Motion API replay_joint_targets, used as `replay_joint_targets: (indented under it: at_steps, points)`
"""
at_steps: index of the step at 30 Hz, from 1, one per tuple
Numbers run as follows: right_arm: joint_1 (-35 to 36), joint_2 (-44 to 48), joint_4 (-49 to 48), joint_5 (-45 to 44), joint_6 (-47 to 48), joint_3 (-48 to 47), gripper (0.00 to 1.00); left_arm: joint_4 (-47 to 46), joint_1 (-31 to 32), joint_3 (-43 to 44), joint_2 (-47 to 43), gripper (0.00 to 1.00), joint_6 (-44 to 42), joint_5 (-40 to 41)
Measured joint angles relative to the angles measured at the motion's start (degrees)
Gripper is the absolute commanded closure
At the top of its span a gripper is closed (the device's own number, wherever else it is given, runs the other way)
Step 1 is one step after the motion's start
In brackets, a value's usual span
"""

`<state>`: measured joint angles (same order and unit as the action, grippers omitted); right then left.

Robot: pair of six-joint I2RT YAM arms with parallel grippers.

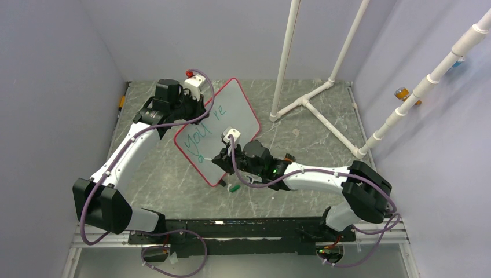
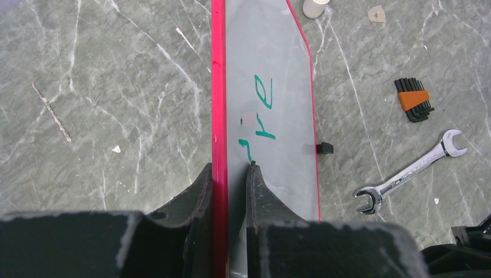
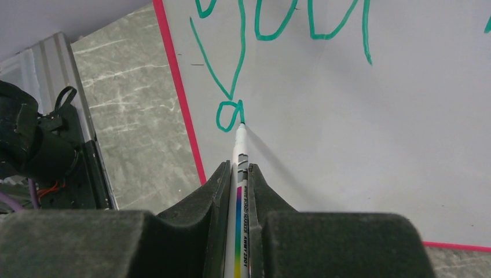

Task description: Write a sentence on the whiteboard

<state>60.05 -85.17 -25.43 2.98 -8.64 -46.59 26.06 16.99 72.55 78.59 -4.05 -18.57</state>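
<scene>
Nearest the right wrist camera, the dark fingers of the right gripper (image 3: 237, 174) are pinched together on a white marker (image 3: 239, 150) with a rainbow stripe. They hold it low on the barrel, so the green tip pokes out ahead and touches the whiteboard (image 3: 347, 145). The tip sits at the edge of a small looped letter, apparently an "a" that starts a second line, just under the "y" of the line above. The sentence (image 1: 195, 141) reads "you're" so far, so most of the writing looks undone. The board does not lie flat. It stands tilted on the grey marbled worktop (image 1: 162, 174) between the two arms, apparently with its lower corner down near the right arm. The left gripper (image 2: 229, 169) clamps its red-framed upper edge, one finger behind the frame and one on the white face. That grip likely braces the board against the push of the pen and turns its face toward the writing arm. A wrench (image 2: 411, 171) and a hex-key set (image 2: 414, 99) lie on the worktop to one side of the board, apart from it.
</scene>
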Motion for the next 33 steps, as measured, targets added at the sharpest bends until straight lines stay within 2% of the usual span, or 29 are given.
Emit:
replay_joint_targets:
  at_steps: [18,33]
  points:
    - [-0.24,4.26,4.46,-5.11,0.7,-0.13,1.0,0.13,0.02,0.0,0.0,1.0,-0.04,0.09]
    - [-0.24,0.92,4.35,-4.42,1.14,-3.96,1.0,0.15,0.02,0.0,0.0,1.0,-0.04,0.22]
